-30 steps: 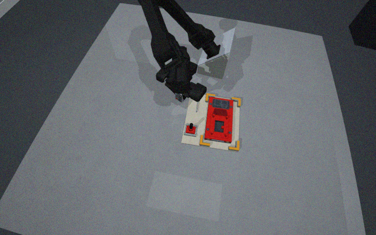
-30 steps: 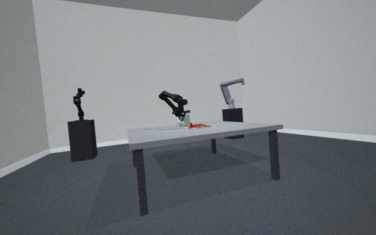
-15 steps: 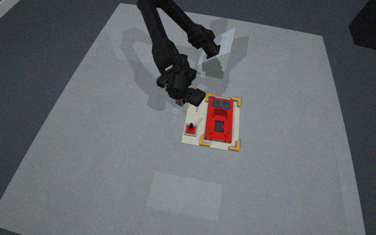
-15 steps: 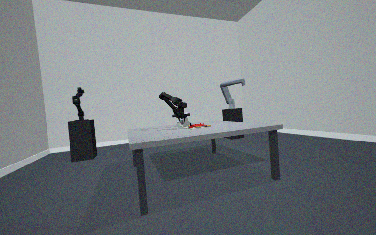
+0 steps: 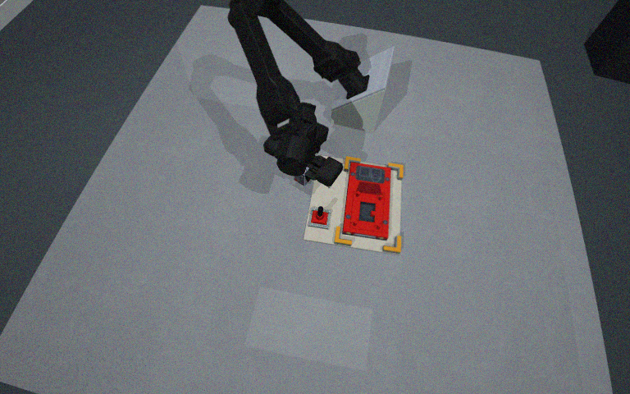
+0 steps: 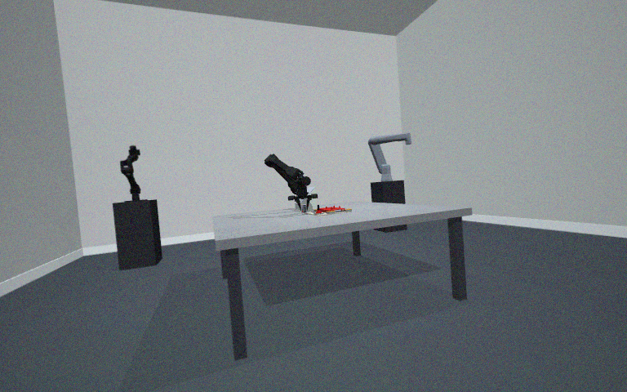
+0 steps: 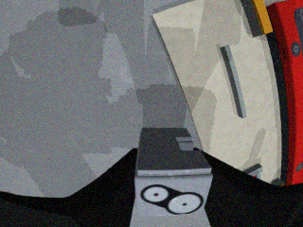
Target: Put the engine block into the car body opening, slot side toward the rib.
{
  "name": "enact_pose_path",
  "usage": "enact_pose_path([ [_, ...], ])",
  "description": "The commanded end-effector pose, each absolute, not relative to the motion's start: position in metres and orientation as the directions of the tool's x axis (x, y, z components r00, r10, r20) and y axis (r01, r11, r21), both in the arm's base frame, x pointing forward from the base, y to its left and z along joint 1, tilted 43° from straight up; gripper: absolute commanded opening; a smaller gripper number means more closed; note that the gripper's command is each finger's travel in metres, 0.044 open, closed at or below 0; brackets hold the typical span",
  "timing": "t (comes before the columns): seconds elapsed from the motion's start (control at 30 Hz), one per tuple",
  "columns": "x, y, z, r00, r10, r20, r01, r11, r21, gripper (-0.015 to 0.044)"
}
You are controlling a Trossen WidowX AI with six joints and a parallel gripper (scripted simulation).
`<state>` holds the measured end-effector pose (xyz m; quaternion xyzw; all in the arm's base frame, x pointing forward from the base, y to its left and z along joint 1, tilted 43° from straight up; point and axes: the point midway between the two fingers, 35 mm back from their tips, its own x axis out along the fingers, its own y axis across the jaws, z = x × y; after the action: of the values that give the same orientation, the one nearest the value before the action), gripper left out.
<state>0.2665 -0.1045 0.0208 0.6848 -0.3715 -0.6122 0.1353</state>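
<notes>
A cream rectangular base board lies on the grey table top, somewhat toward the far edge and right of the table's middle as the top view shows it. Four orange L-shaped corner brackets mark out a bay on the board's right part, and the flat red car body lies inside that bay. In the body's middle is a dark rectangular opening with a small red rib jutting into it from one side; nothing sits in it. Nearer the body's far end is a grey recessed panel with two square cells.

On the board's left part, near its front-left corner, a small red square block carrying a black upright peg stands in a grey-rimmed seat. Beyond it a thin grey strip lies flat on the board.

The black robot arm reaches down from the far edge of the table, and its black parallel-jaw gripper hangs over the board's far-left corner. The jaws are partly closed on the grey engine block, which is held above the table, just beside the board's edge and well apart from the opening. In the wrist view the block's near face shows two round ringed marks side by side, and its dark top has a small notch on the side toward the board.
</notes>
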Motion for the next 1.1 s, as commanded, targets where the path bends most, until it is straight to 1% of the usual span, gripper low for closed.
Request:
enact_pose_path([
  [0.0,0.266,-0.11,0.015,-0.025,-0.679,-0.734,-0.339,-0.685,0.645,0.0],
  [0.43,0.265,-0.121,0.004,-0.025,-0.679,-0.733,-0.339,-0.684,0.646,0.0],
  [0.97,0.269,-0.117,0.006,-0.013,-0.678,-0.735,-0.34,-0.688,0.64,0.042],
  [1.0,0.269,-0.117,0.006,-0.013,-0.678,-0.735,-0.34,-0.688,0.64,0.044],
  [1.07,0.269,-0.117,0.006,-0.013,-0.678,-0.735,-0.34,-0.688,0.64,0.044],
])
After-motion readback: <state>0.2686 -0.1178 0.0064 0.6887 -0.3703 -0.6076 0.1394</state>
